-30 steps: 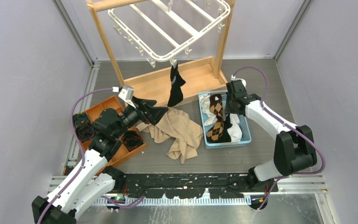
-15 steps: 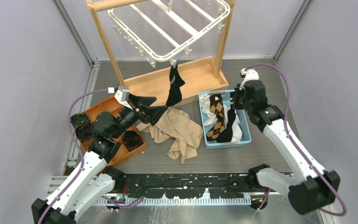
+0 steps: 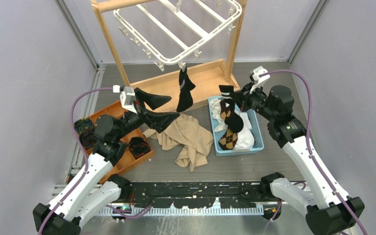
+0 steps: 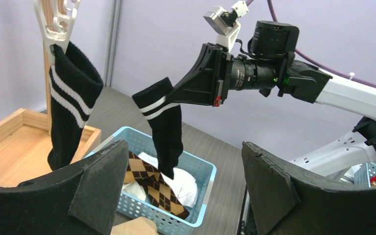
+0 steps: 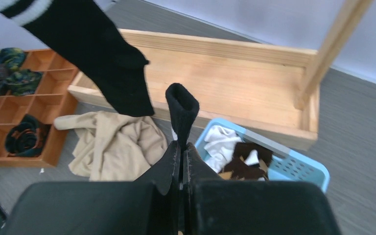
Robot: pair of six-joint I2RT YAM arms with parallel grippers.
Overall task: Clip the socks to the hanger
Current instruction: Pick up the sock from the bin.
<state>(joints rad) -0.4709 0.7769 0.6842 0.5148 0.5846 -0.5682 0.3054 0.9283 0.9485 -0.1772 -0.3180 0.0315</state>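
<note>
The right hand [image 3: 234, 99] is pinched shut near the cuff of a black striped sock [image 3: 233, 119], which hangs light and limp over the basket [image 3: 260, 133] at right and will likely need its cuff steadied for the far hanger [image 3: 147, 48], while the left hand [image 3: 162, 110] gapes empty.

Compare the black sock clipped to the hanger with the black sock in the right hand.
The clipped sock hangs from a clip on the white hanger; the held sock is pinched near its cuff in the right hand. The clipped sock dangles above the wooden tray; the held sock's toe drops toward the blue basket. Both are black with two white stripes near the cuff, and both hang cuff up.
</note>
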